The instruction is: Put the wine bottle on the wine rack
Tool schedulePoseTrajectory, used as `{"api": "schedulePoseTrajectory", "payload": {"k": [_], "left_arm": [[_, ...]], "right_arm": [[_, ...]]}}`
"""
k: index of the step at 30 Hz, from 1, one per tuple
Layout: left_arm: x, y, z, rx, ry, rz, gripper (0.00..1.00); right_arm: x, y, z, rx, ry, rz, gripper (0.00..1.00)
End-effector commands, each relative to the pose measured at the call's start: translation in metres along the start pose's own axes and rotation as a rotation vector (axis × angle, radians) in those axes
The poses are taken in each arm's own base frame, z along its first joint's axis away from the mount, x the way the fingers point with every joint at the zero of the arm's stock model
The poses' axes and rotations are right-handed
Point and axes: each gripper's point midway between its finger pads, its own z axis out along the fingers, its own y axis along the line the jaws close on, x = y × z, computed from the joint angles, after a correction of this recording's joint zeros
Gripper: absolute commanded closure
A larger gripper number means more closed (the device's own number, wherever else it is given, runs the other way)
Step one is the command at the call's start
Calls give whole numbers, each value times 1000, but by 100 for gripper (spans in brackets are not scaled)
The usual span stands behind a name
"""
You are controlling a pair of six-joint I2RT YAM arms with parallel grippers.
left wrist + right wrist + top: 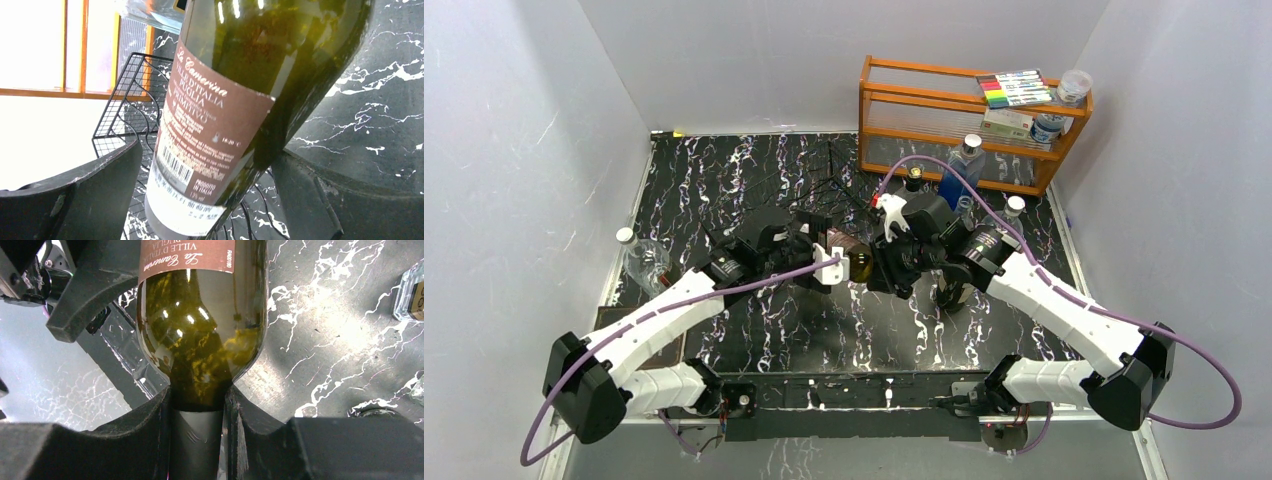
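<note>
Claw [199, 396] on right arm [1064, 300] clamping wine bottle [200, 330] neck (elbow bent)

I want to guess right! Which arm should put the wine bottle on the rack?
Probably right: the right claw is shut on the neck of the dark green glass wine bottle. The left claw only flanks its body, grip unclear, near the black wire rack.

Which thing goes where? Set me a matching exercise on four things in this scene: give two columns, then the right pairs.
Things
1. wine bottle
2. wine rack
3. marker pens
4. clear plastic bottle

Places
a. on top of the orange shelf
b. at the left edge of the table
c. neck clamped in the right gripper
d. on the table, by the shelf's left end

Pairs: 1-c, 2-d, 3-a, 4-b
</note>
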Motion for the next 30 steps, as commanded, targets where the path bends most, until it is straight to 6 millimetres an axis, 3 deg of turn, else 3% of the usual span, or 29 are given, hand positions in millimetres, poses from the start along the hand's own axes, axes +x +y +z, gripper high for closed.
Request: {"api": "schedulePoseTrajectory", "payload": {"k": [1,5,10,13,18,20,25,30], "left_arm": [[3,9,-17,-43,34,58,2],[1,7,-24,-29,38,47,2],[-24,15,-44,-78,-41,-107,2],[-41,43,-66,-205,-61,-328,2],[-48,98,-112,-510,-56,-737,2],[-49,108,-123,-574,-60,-827,2],[-68,117,-133,-597,-166,-980,2],[-89,114,-130,-513,-246,-1049,2]], "right_arm": [[-29,17,-16,-47,-112,-29,100],[-25,15,-17,-37,-93,-27,100],[-22,15,-15,-40,-88,-25,100],[-21,17,-13,-58,-98,-29,100],[-15,18,-7,-82,-86,-32,100],[-12,20,-4,-95,-82,-29,100],[0,27,5,-115,-62,-16,100],[10,37,17,-131,-56,-1,100]]}}
